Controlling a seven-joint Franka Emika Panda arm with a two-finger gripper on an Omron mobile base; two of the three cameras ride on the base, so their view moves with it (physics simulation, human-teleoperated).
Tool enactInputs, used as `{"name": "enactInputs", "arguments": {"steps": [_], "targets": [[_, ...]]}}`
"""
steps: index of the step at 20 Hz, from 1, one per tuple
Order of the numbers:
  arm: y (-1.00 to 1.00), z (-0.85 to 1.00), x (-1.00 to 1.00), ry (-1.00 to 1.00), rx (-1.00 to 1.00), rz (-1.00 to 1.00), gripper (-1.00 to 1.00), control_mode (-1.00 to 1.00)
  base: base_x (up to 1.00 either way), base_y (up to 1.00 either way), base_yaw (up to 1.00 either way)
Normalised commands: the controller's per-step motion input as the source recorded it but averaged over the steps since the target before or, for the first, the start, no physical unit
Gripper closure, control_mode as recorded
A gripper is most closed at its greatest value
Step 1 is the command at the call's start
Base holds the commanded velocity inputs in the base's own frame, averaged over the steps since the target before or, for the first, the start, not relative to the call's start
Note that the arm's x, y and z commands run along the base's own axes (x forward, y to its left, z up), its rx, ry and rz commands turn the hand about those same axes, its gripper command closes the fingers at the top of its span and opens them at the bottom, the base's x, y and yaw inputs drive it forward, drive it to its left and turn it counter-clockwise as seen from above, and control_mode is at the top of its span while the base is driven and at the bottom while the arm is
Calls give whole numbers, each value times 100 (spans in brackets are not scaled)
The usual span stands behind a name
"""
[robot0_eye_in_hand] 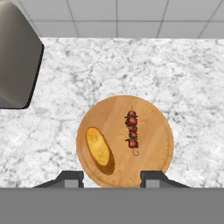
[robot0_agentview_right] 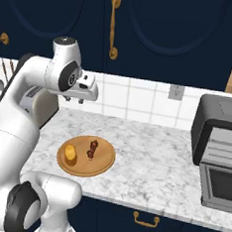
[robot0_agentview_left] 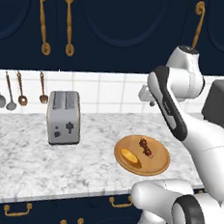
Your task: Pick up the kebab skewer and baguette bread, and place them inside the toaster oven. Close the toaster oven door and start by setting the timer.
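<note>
Well, we begin with the marble counter (robot0_agentview_right: 149,156), and on its right end stands the toaster oven (robot0_agentview_right: 220,147), a big dark grey box; from these views we cannot tell for sure if the toaster oven door (robot0_agentview_right: 222,184) is fully closed. Far to the left, near the tiled wall, stands the silver slot toaster (robot0_agentview_left: 64,117). Between them, close to the front edge of the counter, lies the round wooden plate (robot0_eye_in_hand: 153,162). On this plate we see two things, side by side and not touching: the baguette bread (robot0_eye_in_hand: 98,145) on one half and the kebab skewer (robot0_eye_in_hand: 132,130) on the other half. Our gripper (robot0_eye_in_hand: 112,179) hangs well above the plate, its fingers apart and holding nothing, with the plate's near edge between the two tips.
</note>
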Motion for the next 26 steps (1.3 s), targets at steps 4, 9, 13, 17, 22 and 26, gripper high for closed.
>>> {"name": "enactInputs", "arguments": {"steps": [4, 9, 13, 17, 22, 26], "targets": [[0, 0, 0, 0, 0, 0, -100, 100, 0, 0, 0], [0, 0, 0, 0, 0, 0, -100, 100, 0, 0, 0], [0, 0, 0, 0, 0, 0, -100, 100, -11, -2, 0], [0, 0, 0, 0, 0, 0, -100, 100, -42, -46, -1], [0, 0, 0, 0, 0, 0, -100, 100, -8, -78, -6], [0, 0, 0, 0, 0, 0, -100, 100, 5, -69, -2]]}}
